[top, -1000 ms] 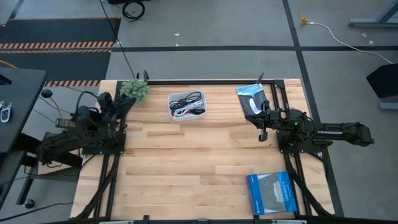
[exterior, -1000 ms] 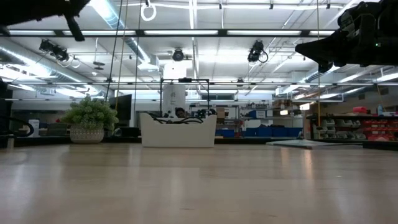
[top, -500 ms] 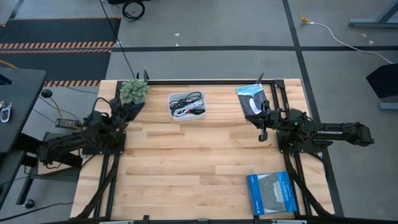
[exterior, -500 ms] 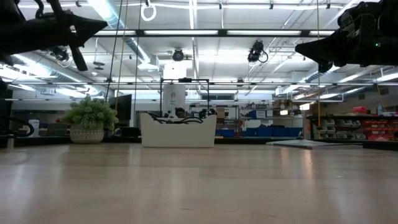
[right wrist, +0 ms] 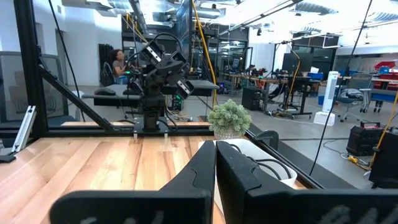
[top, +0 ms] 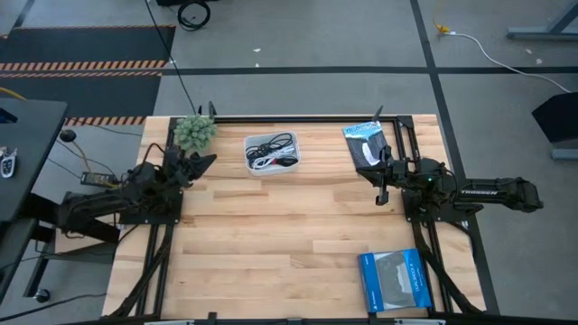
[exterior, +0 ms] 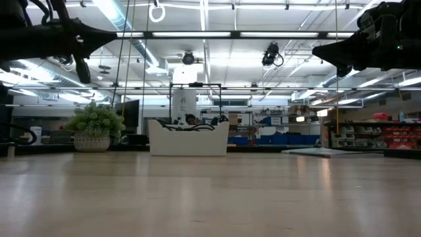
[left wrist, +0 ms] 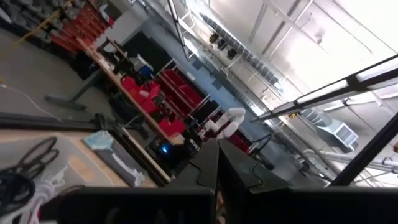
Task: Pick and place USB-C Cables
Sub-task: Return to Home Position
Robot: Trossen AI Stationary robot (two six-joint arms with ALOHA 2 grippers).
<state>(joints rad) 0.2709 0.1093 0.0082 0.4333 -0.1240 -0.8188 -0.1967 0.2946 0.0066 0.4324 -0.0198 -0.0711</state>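
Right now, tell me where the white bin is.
High view: the white bin sits at the far edge of the table, right of the potted plant.

Wooden desk [top: 289, 226] carries a plant [top: 194, 131] back left, white bin [top: 294, 161] beside it, dark packet [top: 366, 143] back right, blue packet [top: 395, 280] front right.

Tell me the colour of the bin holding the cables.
White; the bin shows best in the low view.
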